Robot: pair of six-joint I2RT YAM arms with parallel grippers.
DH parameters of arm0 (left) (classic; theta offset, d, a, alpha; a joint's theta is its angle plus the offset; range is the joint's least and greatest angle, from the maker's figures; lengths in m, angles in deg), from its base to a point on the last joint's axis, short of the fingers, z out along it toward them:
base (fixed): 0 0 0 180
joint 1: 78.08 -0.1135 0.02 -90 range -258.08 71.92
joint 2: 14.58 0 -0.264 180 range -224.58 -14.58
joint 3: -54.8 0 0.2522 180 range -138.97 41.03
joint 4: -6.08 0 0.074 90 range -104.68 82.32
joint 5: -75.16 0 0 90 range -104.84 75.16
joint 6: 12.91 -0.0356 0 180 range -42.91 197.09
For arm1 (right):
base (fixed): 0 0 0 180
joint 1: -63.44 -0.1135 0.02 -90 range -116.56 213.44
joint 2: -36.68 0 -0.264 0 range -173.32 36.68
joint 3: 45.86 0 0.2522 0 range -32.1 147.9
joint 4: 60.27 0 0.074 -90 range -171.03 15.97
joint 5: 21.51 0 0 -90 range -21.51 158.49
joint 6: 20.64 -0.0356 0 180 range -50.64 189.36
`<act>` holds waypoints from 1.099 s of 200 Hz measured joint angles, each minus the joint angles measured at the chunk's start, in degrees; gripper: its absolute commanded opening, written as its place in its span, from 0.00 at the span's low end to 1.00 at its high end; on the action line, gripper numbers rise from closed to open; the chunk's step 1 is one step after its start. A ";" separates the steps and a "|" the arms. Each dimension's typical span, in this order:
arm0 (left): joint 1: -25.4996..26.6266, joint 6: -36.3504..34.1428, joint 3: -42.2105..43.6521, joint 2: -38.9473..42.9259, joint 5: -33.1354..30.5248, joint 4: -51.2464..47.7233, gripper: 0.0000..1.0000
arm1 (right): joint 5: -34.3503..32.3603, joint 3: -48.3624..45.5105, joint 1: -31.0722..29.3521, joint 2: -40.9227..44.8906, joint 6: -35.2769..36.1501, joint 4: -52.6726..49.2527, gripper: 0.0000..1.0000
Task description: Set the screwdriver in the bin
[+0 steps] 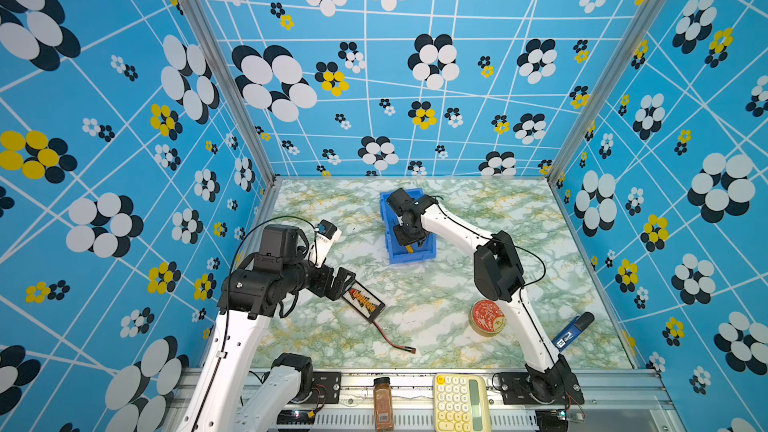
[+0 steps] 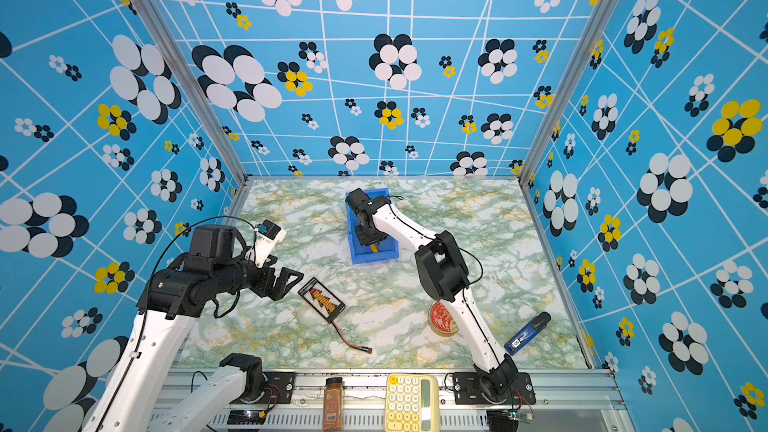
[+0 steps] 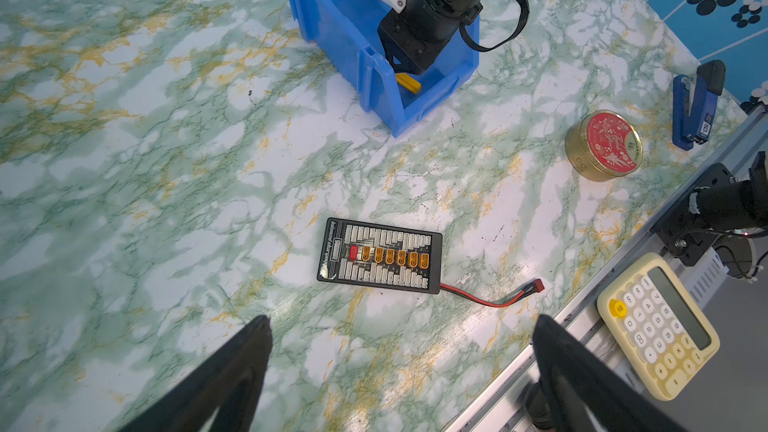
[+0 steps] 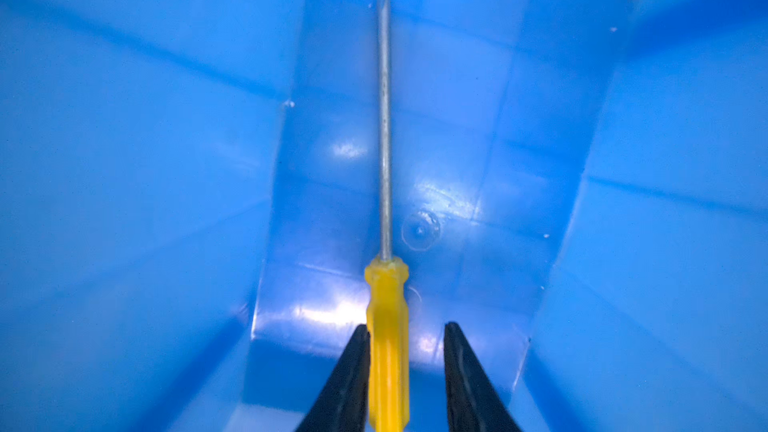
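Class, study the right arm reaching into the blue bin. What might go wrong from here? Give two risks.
1. The right gripper seems to have one of its jaws touching the screwdriver handle; rising now may drag it along.
2. It sits low between the bin walls; withdrawing askew may bump or shift the bin.

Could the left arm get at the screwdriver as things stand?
Probably not: the right gripper sits inside the bin, its open jaws straddling the screwdriver and blocking the opening. The left gripper hangs open near the black board.
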 measured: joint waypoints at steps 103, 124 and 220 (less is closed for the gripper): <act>1.05 -1.16 0.00 -2.64 -1.18 0.33 0.99 | 0.72 -17.14 -0.11 28.09 -1.92 7.02 0.41; 1.68 -1.88 0.07 -2.64 -2.03 0.35 0.99 | 0.35 -29.40 -0.15 38.45 -3.06 12.66 0.44; 2.08 0.07 1.75 -6.34 -7.52 5.81 0.99 | -9.25 -67.84 2.62 69.48 -6.29 21.81 0.81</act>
